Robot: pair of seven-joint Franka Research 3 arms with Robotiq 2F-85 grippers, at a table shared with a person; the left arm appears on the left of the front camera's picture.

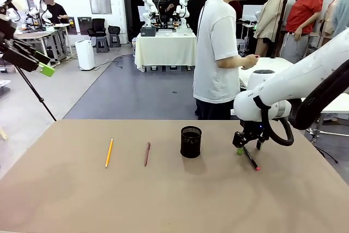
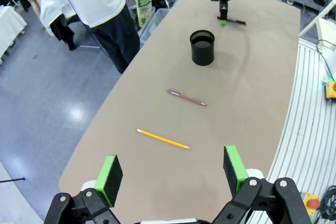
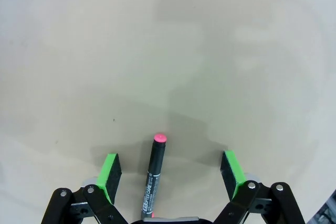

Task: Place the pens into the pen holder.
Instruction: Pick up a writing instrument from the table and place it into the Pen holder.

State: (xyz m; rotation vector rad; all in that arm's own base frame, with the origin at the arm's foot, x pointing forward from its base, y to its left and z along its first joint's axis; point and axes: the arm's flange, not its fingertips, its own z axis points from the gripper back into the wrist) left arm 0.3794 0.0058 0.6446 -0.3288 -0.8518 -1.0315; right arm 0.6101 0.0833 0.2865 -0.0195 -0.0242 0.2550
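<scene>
Above the tan table (image 1: 163, 200), both grippers are spread: left gripper (image 2: 171, 171) aloft, right gripper (image 1: 249, 147) low. Near the black wire-mesh pen holder (image 1: 191, 142), a black red-capped marker (image 3: 156, 166) is straddled; a closing pinch is judged due. The yellow pencil (image 1: 109, 153) and reddish-brown pen (image 1: 147, 154) lie farther left.

A tan table (image 1: 65, 200) carries a small black wire-mesh cylindrical cup (image 1: 191, 142), upright near the middle. At the cup's 9 o'clock lies a thin reddish-brown pen (image 1: 147, 154), and farther out along 9 o'clock a thin yellow-orange pencil (image 1: 109, 153). Both lie flat, well apart from each other, pointing roughly from 12 to 6. At the cup's 3 o'clock the right gripper (image 1: 248, 148) hangs low over the tabletop, fingers apart, above the far end of a black marker with a red end (image 1: 252, 159). The left gripper (image 1: 42, 63) hangs high beyond the table's 10 o'clock corner. A person in a white T-shirt (image 1: 217, 53) stands at 12 o'clock.
</scene>
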